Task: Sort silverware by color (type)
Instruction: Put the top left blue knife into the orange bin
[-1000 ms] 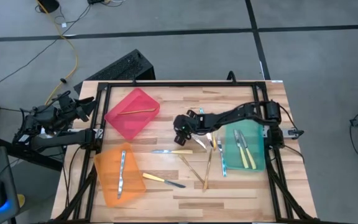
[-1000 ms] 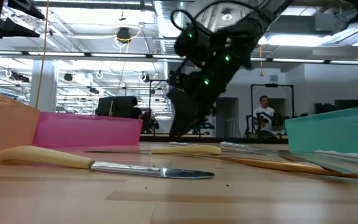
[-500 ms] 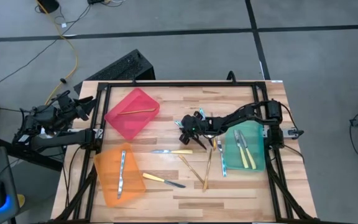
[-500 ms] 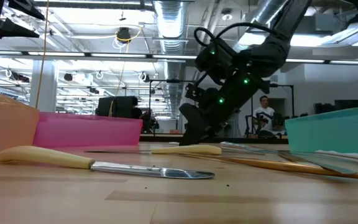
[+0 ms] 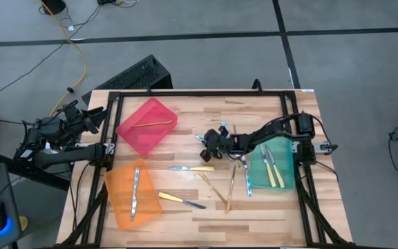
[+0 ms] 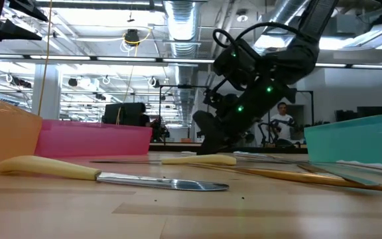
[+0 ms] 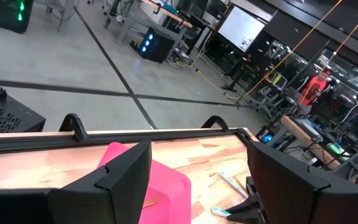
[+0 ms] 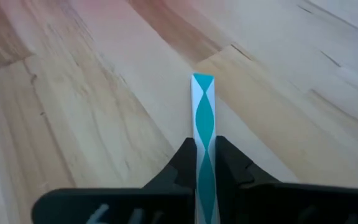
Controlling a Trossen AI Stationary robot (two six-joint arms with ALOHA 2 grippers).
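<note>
My right gripper is low over the middle of the table, shut on a slim silvery-blue piece of silverware that sticks out past its fingertips. In the high view that piece's blue end shows at the gripper's left. On the wood lie two yellow-handled knives, two gold pieces and another silvery-blue piece. My left gripper waits open beyond the table's left edge. My right gripper pinches the silvery-blue piece between its two fingers, on its two long edges. The fingers slant down from the table's right side and lie along the piece, whose free end points away over the wood. Whether it is lifted clear I cannot tell.
A pink bin at the far left holds a gold piece. An orange bin at the near left holds a silvery piece. A green bin at the right holds yellow-handled pieces. A dark frame borders the table.
My right gripper has sunk to the tabletop, shifted a little toward the table's right edge and tipped more level. Its fingers have drawn together on the silvery-blue piece.
</note>
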